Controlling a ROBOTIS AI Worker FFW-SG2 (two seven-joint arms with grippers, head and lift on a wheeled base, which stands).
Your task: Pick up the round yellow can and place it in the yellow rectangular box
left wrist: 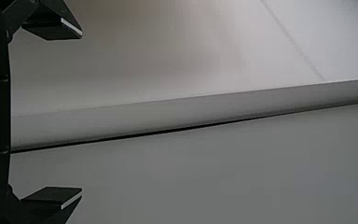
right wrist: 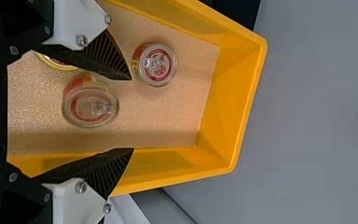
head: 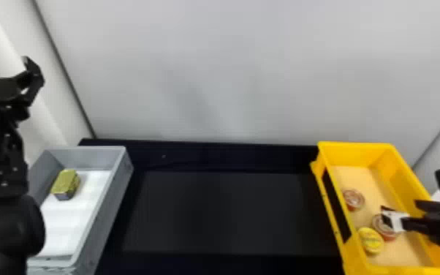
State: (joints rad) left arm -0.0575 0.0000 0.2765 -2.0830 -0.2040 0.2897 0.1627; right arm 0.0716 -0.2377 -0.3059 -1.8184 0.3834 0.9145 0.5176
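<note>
The task is judged to be all but finished: the yellow can (head: 371,240) is seen inside the yellow box (head: 352,153), set down near its left wall with the round lid facing up, and is held by nothing. Above the same box the right gripper (right wrist: 132,114) is seen with its jaws spread wide and empty. Only the drawing of it up and out is judged to be left, with some care needed so that no can is knocked by a fingertip. The left gripper (left wrist: 81,112) is parked high on its own side, its jaws also apart with nothing between them.

Just beside the yellow can, a red can (right wrist: 91,105) is seen under a clear, glossy lid; a second red can (right wrist: 157,64) is placed a little farther off, with a pull tab on its round top. The box is made of smooth plastic with sloping walls, and its floor is covered by a tan, finely speckled liner (right wrist: 163,119). Across the dull black worktop (head: 230,212), a blocky, greenish-gold tin (head: 64,183) is held by the rigid grey box (head: 111,212), on a white base
</note>
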